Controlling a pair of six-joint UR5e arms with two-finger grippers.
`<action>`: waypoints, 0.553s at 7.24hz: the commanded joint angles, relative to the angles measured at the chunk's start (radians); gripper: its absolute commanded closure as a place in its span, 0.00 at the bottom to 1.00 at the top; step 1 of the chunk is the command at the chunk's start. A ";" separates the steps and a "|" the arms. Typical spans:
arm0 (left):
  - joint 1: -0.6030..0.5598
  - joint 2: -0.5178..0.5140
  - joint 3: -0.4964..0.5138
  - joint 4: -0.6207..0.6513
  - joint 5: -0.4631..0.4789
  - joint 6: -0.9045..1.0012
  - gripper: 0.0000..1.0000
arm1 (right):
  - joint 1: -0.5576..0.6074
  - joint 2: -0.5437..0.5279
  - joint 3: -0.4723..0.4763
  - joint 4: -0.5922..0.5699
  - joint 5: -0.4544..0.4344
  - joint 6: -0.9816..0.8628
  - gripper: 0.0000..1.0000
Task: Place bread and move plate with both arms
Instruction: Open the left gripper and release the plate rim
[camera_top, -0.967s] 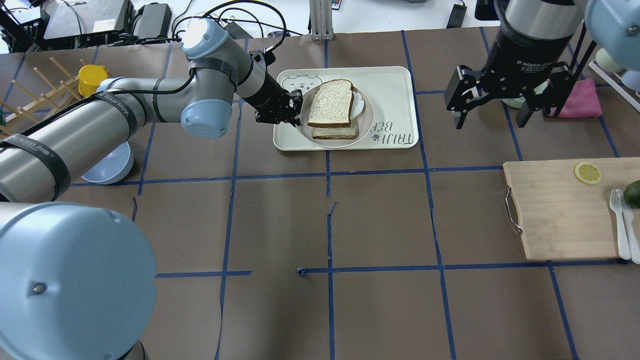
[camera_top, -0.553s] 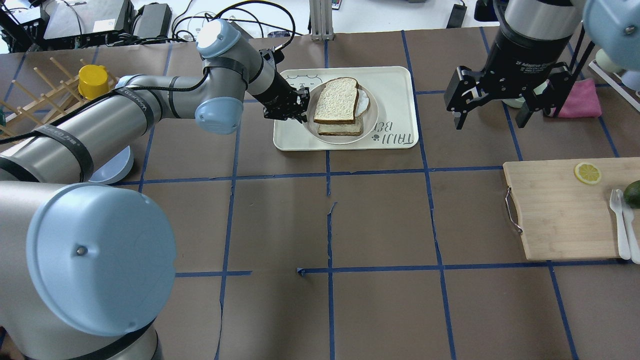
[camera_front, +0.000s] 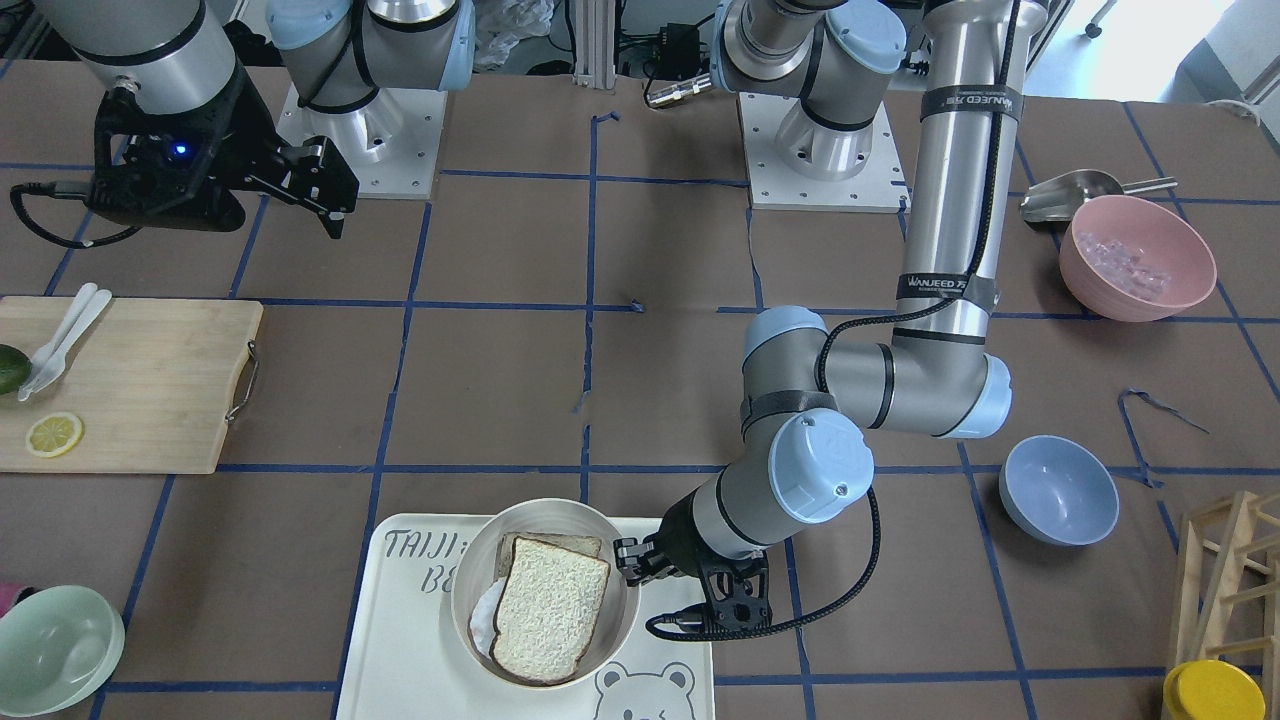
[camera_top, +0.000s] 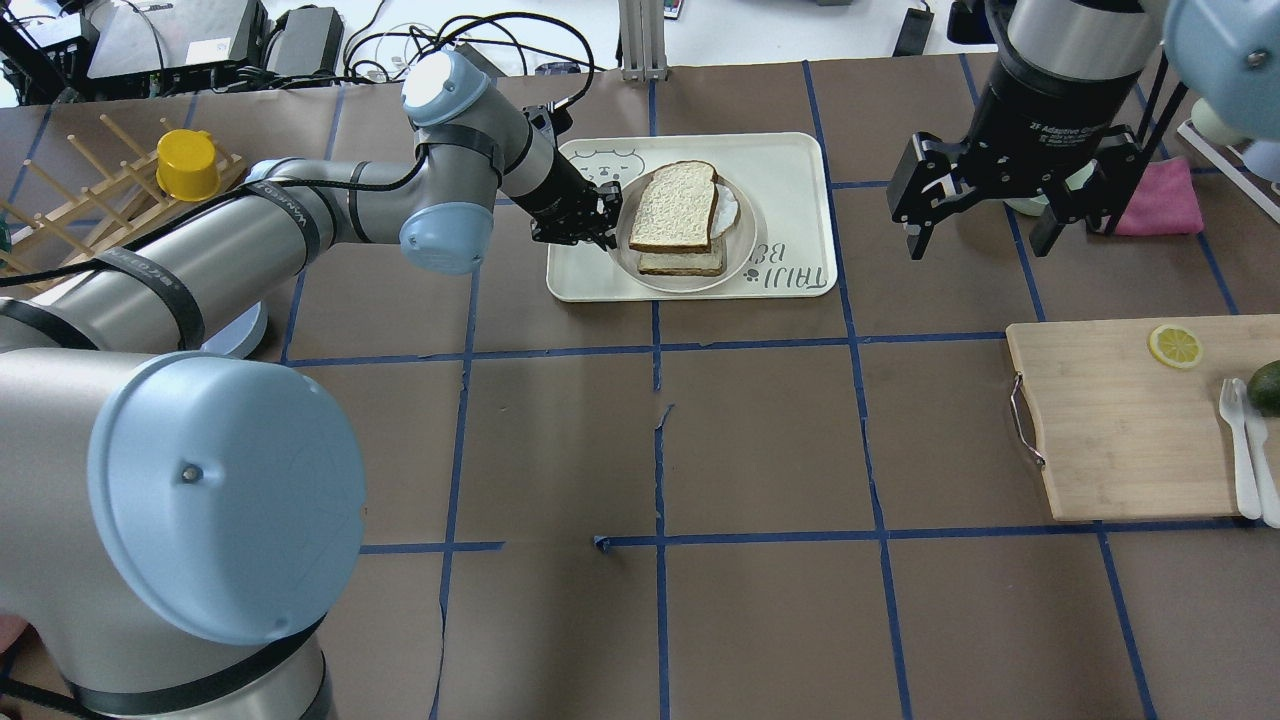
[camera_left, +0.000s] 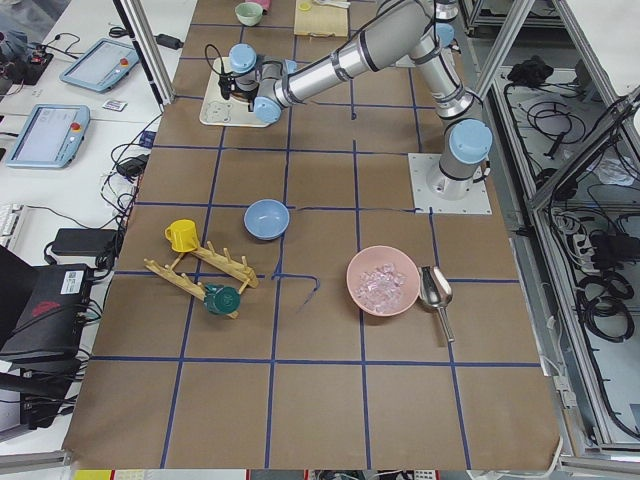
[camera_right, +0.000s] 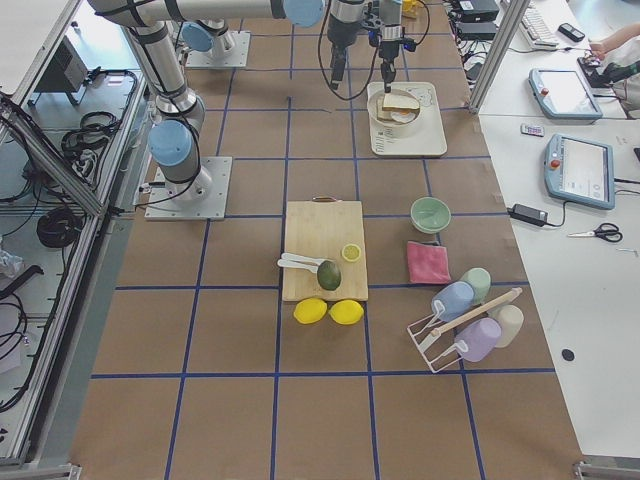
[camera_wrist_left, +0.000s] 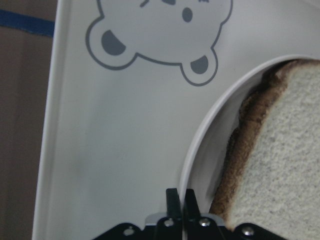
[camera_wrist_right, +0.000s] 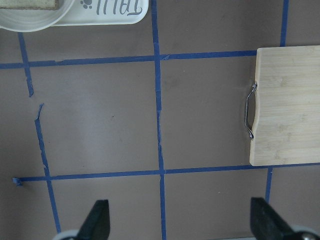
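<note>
Pinches round cream-white shallow plate (camera_top: 742, 252) at its 9 o'clock rim, overhead view, with black two-finger left gripper (camera_top: 604, 233); fingertips (camera_wrist_left: 173, 200) nearly together, rim caught between them. Carries in that plate the white sandwich bread slice with dark brown crust (camera_top: 678, 208), lying on top of duller tan squarer slice (camera_top: 682, 264) and covering most of it. Rests plate about mid-way on rectangular cream bear-printed tray (camera_top: 790, 165). Hangs black two-finger right gripper (camera_top: 980, 248) above brown paper-covered table (camera_top: 760, 440), well off at tray's 3 o'clock, jaws spread wide, gripping nothing. Shows wooden cutting board (camera_top: 1110, 420) at tray's 4 o'clock, well apart.
</note>
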 joint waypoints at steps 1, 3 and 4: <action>0.000 -0.018 0.002 0.026 0.000 -0.002 1.00 | 0.002 0.006 0.001 -0.002 -0.002 0.004 0.00; 0.000 -0.030 0.020 0.048 -0.001 0.001 1.00 | 0.002 0.011 0.004 -0.005 -0.003 0.002 0.00; 0.000 -0.039 0.037 0.048 -0.001 0.001 1.00 | 0.000 0.011 -0.001 -0.004 -0.002 0.004 0.00</action>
